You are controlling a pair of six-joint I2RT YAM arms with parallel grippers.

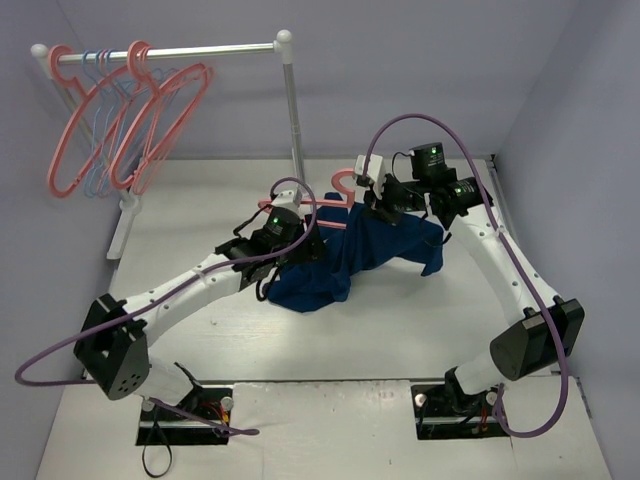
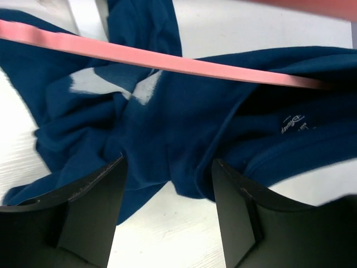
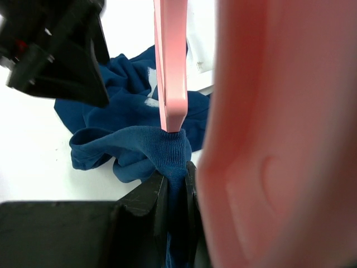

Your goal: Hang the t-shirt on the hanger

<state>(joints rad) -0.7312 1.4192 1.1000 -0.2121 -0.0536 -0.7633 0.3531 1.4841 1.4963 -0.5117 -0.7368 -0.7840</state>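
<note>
The t-shirt (image 1: 340,265) lies bunched in the middle of the surface (image 1: 400,330). The hanger (image 2: 167,58) lies across it, running left to right. The right tool (image 3: 175,178) pinches the shirt's edge by the hanger's tip. The left tool (image 2: 168,163) is spread wide over the cloth, on the near side of the hanger.

The white worktop (image 1: 400,330) shows a faint wood grain. Near its middle lies the dark navy t-shirt (image 1: 320,285) — a crumpled heap, its lower folds resting on the surface, its upper part raised. A clothes rack (image 1: 170,48) stands along the far side, with its foot (image 1: 122,232) at the left and its post (image 1: 293,110) further right. Two black mounting plates (image 1: 195,432) sit at the near edge — one left, one right.
</note>
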